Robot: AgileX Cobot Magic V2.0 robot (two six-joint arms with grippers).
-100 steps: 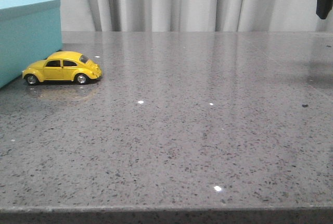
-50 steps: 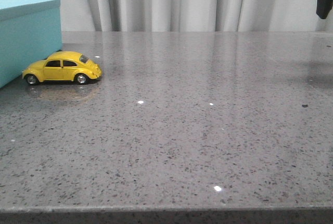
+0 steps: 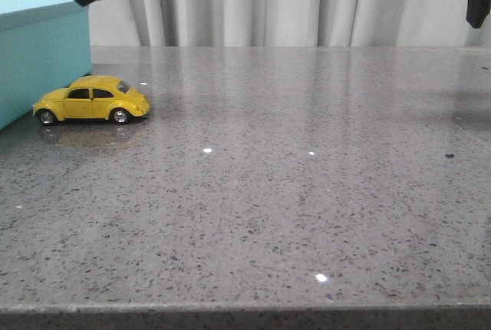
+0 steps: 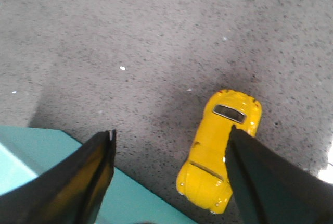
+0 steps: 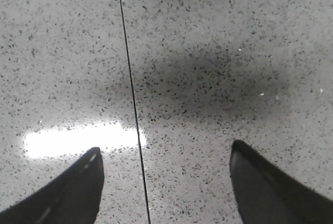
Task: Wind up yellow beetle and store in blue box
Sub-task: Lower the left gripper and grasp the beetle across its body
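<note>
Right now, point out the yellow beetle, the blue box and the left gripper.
yellow beetle [image 3: 92, 100], front view, door.
blue box [image 3: 38, 54], front view, side wall.
left gripper [image 4: 169, 182], left wrist view, gap between open fingers.

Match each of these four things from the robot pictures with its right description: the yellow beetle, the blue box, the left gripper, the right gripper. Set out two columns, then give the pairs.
Column one:
1. yellow beetle
2. blue box
3. left gripper
4. right gripper

Column two:
A. open above bare table, far from the toy
B. standing on its wheels on the grey table
C. open, raised above the toy and the box edge
D. at the table's far left, behind the toy

Pairs: 1-B, 2-D, 3-C, 4-A
</note>
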